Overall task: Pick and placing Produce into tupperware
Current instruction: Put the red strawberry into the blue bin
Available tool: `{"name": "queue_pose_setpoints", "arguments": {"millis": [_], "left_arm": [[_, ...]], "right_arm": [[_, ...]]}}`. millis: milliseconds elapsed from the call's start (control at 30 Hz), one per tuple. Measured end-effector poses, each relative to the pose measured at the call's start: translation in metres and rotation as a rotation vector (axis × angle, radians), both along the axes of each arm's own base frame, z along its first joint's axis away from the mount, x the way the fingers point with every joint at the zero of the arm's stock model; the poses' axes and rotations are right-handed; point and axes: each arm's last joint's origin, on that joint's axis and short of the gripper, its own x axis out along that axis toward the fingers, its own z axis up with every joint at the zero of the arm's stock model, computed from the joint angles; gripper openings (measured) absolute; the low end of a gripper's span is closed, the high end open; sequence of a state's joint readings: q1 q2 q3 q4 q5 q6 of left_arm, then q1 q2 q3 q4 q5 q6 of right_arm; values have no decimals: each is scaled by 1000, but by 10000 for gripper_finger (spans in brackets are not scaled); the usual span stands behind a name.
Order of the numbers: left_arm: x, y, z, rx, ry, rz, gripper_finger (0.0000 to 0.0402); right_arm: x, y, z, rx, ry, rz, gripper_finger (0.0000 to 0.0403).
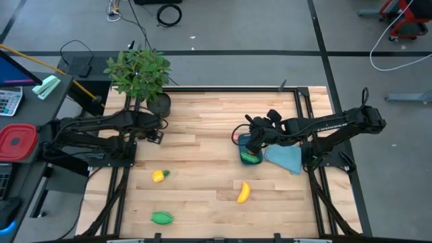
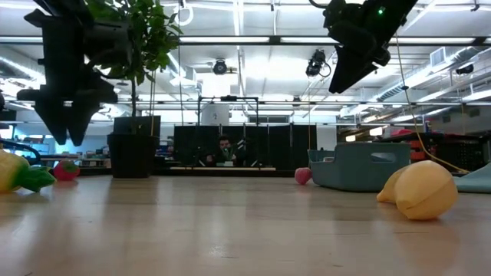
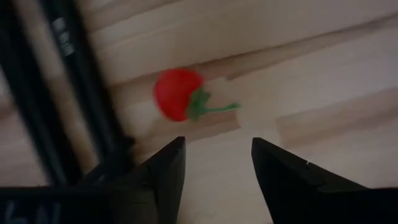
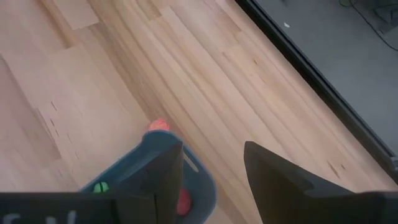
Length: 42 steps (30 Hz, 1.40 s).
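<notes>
My left gripper [image 3: 217, 155] [image 1: 156, 136] is open and hangs above the table beside the potted plant. Below and just ahead of it a small red piece with a green stem [image 3: 180, 94] [image 2: 65, 170] lies on the wood. My right gripper [image 4: 211, 155] [image 1: 254, 140] is open above the far end of the dark-blue tupperware [image 1: 248, 155] [image 4: 202, 186] [image 2: 360, 165]. The tub holds a green piece [image 4: 99, 186] and a red one [image 4: 183, 202]. Another small red piece [image 4: 158, 124] [image 2: 303, 175] lies outside, at its far end. The banana [image 1: 243, 192], the yellow piece with a stem [image 1: 159, 176] and a green oblong piece [image 1: 161, 217] lie on the table.
The potted plant [image 1: 140, 74] stands at the table's far left, close to my left arm. A flat light-blue piece [image 1: 287, 159] lies just right of the tub. A red container [image 1: 17, 142] sits on the side desk off the table's left. The table's middle is bare wood.
</notes>
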<state>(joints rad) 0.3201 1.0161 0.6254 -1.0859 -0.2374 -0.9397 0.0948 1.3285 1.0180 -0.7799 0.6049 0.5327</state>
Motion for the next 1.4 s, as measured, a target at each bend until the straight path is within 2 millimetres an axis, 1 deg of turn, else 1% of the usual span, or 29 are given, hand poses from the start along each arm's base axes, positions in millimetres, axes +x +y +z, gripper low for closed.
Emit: {"name": "queue_pose_setpoints", "arguments": {"millis": [100, 233, 467, 600, 767, 833, 933, 1100, 1233, 1400], "left_arm": [[-4, 2, -1, 9, 19, 62, 188], [-7, 4, -10, 7, 20, 105, 190], [-10, 7, -30, 17, -14, 138, 193], [-12, 10, -36, 27, -15, 139, 189], [-17, 15, -44, 29, -15, 180, 191], [-17, 17, -46, 38, -35, 186, 193], [-14, 19, -46, 56, -59, 138, 196], [-8, 24, -44, 87, -120, 127, 192], [-5, 25, -43, 71, -169, 111, 191], [-3, 25, -43, 67, -177, 78, 194]], "right_arm": [[0, 0, 0, 0, 0, 0, 179], [0, 0, 0, -1, 1, 1, 179], [0, 0, 0, -1, 2, 3, 179], [0, 0, 0, -3, 3, 4, 179], [0, 0, 0, -3, 3, 4, 179], [0, 0, 0, -2, 3, 4, 179], [0, 0, 0, -2, 3, 4, 179], [0, 0, 0, -2, 3, 3, 179], [0, 0, 0, -2, 2, 3, 179], [0, 0, 0, -2, 1, 3, 179]]}}
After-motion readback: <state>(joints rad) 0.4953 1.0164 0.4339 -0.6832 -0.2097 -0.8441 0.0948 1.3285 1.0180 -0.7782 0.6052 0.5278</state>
